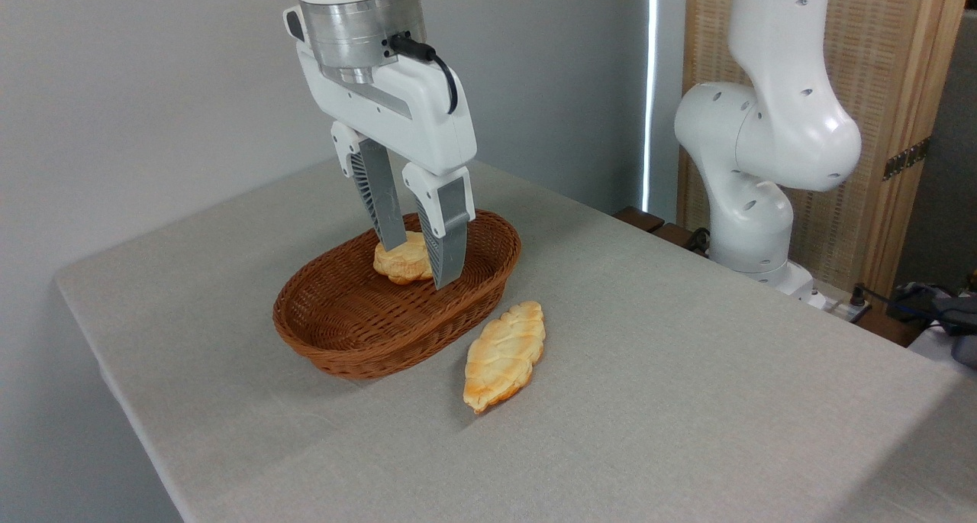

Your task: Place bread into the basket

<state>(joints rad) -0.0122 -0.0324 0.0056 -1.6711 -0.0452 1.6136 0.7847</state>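
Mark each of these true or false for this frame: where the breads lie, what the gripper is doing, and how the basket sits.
1. The bread lies inside the basket. False: it lies on the table, just right of the basket.
2. A small bun sits in the basket. True.
3. The gripper is shut on the bread. False: its fingers are apart, at the bun over the basket's far end.
4. The basket stands upright on the table. True.
5. The bread leans on the robot's base. False: it lies well clear of it.
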